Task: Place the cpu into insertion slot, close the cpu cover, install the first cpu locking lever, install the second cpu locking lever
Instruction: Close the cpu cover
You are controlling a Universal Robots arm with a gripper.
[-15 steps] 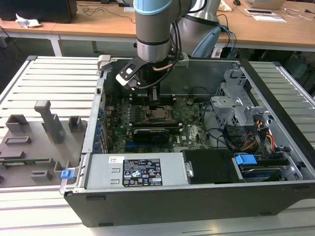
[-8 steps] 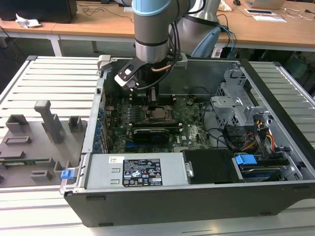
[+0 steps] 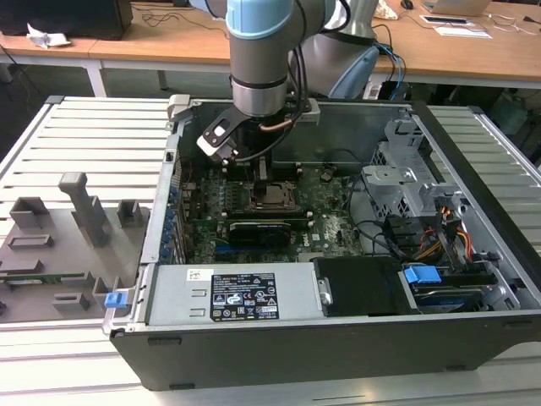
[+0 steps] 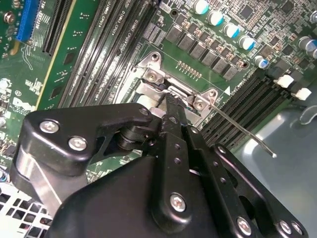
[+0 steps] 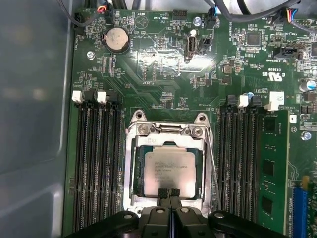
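Gripper [image 5: 168,194] with its two fingers drawn fully together, nothing held between them. In both wrist views the joined tips [image 4: 171,101] sit at one edge of the processor socket, at or just above the metal; contact cannot be confirmed. In the exterior view the gripper [image 3: 260,169] hangs under the arm, inside the open computer case [image 3: 338,355] and over the socket.

The cpu [image 5: 171,171] lies seated in the socket, its pale top showing through the window of the cpu cover [image 5: 132,168], which appears to lie flat around it. A thin locking lever [image 4: 242,133] juts free from a socket corner, out across the memory slots [image 5: 96,163] of the motherboard [image 5: 148,64]; it looks unlatched.

Judged step: seating the cover with the closed tips. To do this well, the push should land on the frame metal and not on the chip's top, and run straight down without sideways drag. It should be light enough to leave the board unbent, with the tips kept off the loose lever.
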